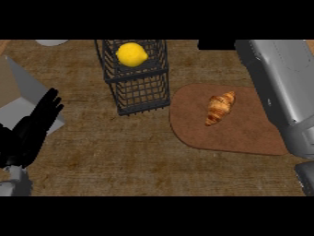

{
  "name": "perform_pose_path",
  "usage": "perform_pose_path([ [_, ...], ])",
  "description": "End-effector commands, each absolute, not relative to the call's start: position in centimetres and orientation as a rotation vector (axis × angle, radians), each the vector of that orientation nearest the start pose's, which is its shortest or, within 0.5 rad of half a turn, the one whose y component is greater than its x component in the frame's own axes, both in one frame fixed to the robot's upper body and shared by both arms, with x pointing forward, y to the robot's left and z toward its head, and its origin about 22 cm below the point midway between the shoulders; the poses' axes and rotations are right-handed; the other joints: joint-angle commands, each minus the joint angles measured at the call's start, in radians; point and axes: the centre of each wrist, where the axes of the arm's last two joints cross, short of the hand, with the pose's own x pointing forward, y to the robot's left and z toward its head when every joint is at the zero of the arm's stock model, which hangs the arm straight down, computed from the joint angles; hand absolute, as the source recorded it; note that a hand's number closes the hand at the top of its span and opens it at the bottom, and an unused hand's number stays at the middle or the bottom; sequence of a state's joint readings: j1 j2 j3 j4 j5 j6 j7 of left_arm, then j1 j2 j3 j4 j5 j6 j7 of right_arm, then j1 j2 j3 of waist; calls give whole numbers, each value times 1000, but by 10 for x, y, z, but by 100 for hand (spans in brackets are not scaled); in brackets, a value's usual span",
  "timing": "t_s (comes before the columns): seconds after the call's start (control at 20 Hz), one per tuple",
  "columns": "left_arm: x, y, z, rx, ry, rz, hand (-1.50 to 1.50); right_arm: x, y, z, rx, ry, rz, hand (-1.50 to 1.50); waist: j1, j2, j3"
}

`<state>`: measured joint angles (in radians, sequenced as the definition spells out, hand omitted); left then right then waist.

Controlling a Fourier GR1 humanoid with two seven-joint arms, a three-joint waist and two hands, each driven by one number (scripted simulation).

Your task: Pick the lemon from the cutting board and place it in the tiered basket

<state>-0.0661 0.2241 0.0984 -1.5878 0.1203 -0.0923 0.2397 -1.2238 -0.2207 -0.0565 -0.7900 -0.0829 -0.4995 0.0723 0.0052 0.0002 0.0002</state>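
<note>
— Looking down at the counter, where is the lemon?

— It sits in the top tier of the tiered basket, a dark wire frame standing near the far edge of the counter. Nothing holds it.

— And the cutting board?

— Just right of the basket, brown and rounded. Only a croissant lies on it, tilted, roughly at its middle.

— What about the hands?

— The left hand shows at the view's left edge, fingers straight and spread, pointing up toward the far side, holding nothing. It lies partly over a grey and brown flat object there.

— And the right one?

— Only the grey right forearm shows, running along the right side past the board's edge. The right hand itself is out of view, so I cannot tell its state.
</note>
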Motion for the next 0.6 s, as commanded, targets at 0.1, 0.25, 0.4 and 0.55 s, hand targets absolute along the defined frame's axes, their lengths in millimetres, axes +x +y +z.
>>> perform_pose_path([
  [0.1, 258, 297, 22, 79, -1418, -94, 0, 451, -224, 265, -298, -1913, -216, -150, -2, 2, 0],
  [0.25, 256, 285, 25, 74, -1433, -83, 0, 442, -277, 265, -314, -1934, -188, -150, -5, 0, 0],
  [0.4, 258, 274, 21, 75, -1437, -97, 0, 440, -302, 259, -327, -1927, -195, -150, 0, 1, 0],
  [0.55, 256, 294, 45, 81, -1434, -103, 0, 431, -346, 267, -323, -1927, -150, -150, 7, 3, 0],
])
